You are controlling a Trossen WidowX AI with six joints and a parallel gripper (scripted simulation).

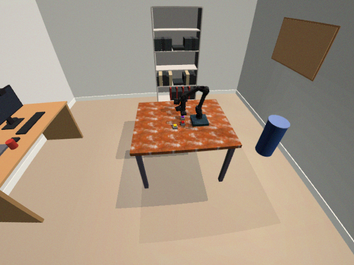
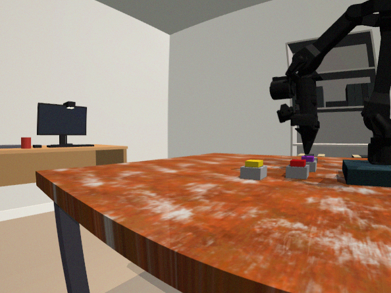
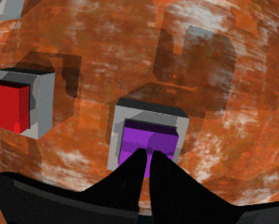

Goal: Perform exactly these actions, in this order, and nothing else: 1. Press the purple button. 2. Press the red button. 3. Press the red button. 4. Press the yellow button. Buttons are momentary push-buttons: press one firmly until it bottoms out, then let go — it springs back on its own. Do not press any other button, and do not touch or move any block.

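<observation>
Closed with nothing between its fingers, the gripper (image 3: 145, 159) points straight down over the purple button (image 3: 148, 140), tips seemingly just above its cap. That button sits beside the red button (image 3: 14, 107) on the table (image 2: 197, 210).

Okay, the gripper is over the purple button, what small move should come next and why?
Probably a straight push down. The gripper is shut with nothing between its fingers, and its tips point at the purple button, which looks unpressed; the exterior view shows the tips just above it. The red button comes afterwards.
</observation>
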